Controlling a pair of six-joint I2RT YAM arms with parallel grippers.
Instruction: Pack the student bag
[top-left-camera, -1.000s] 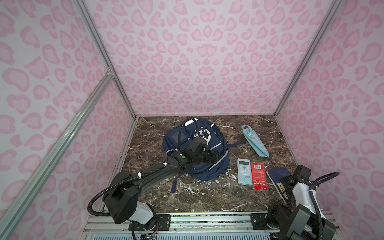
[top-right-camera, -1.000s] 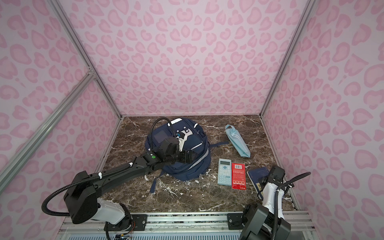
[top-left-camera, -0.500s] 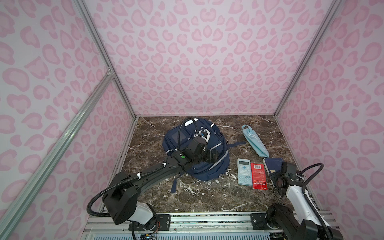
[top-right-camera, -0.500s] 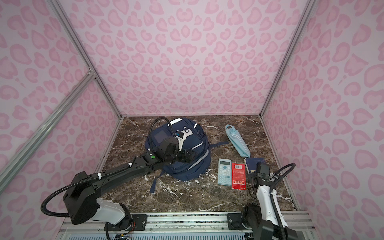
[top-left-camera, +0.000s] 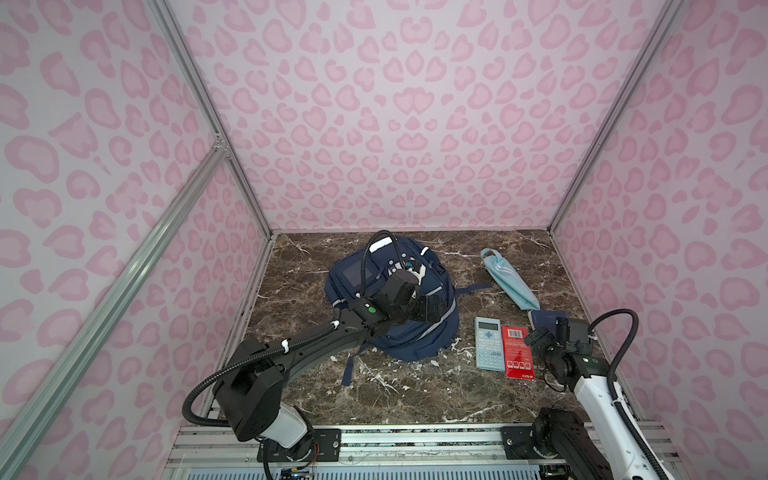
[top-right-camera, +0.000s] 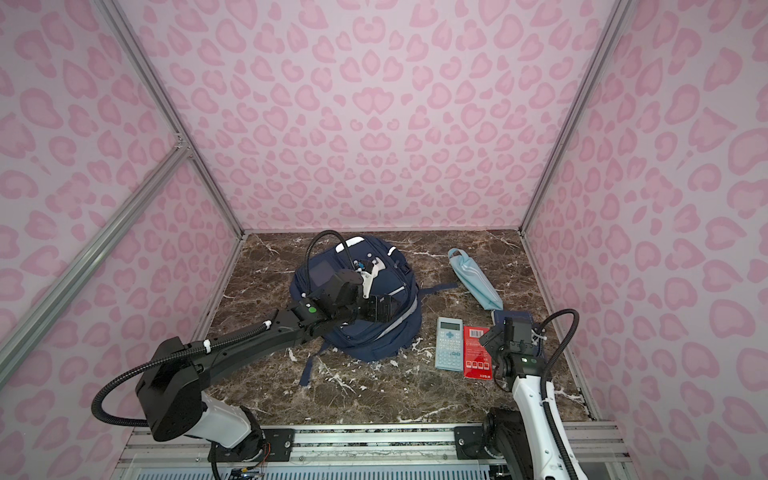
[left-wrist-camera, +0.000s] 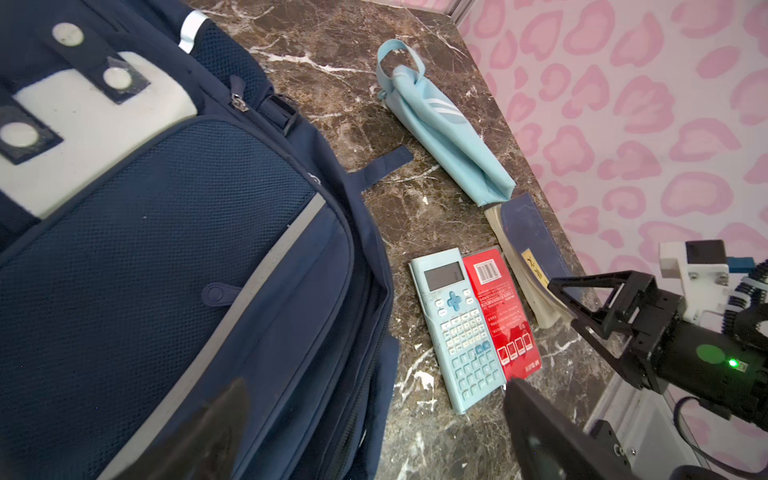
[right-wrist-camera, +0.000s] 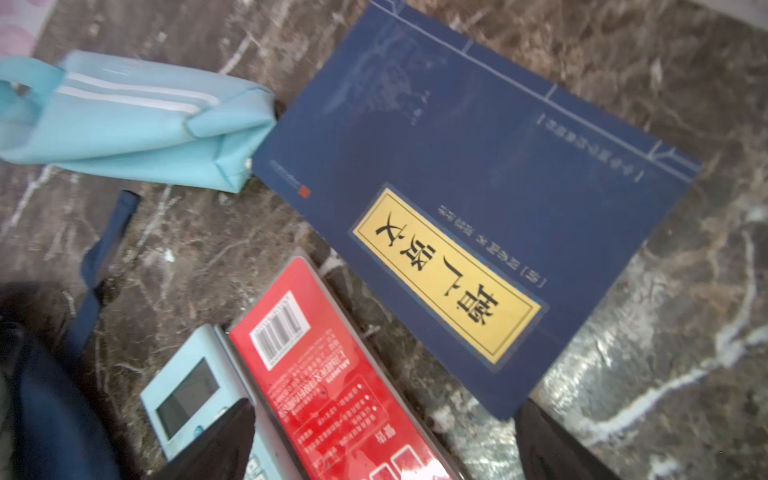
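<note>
The student bag (top-left-camera: 415, 345) lies front-up on the marble table (top-left-camera: 415, 395), toward the back, and no open mouth shows; the left gripper (top-left-camera: 431, 309) hovers over its front pocket, jaws spread and empty; the right gripper (top-left-camera: 548, 330), likewise wide and empty, hangs above the navy book (right-wrist-camera: 457, 166), which lies flat just beside the red box (right-wrist-camera: 332, 374) and light blue pouch (left-wrist-camera: 449, 137); the book looks like the next pick, so a low approach at its free edge, clear of the box, should serve best, with the bag unzipped first.

A blue book (right-wrist-camera: 457, 166) just ahead of the right gripper (right-wrist-camera: 384, 424) bears a yellow label (right-wrist-camera: 446, 276) with black Chinese characters, seen upside down, apparently 增广贤文. Nearer the gripper, a red packet (right-wrist-camera: 332, 374) shows a barcode (right-wrist-camera: 279, 330); its small print is illegible.
</note>
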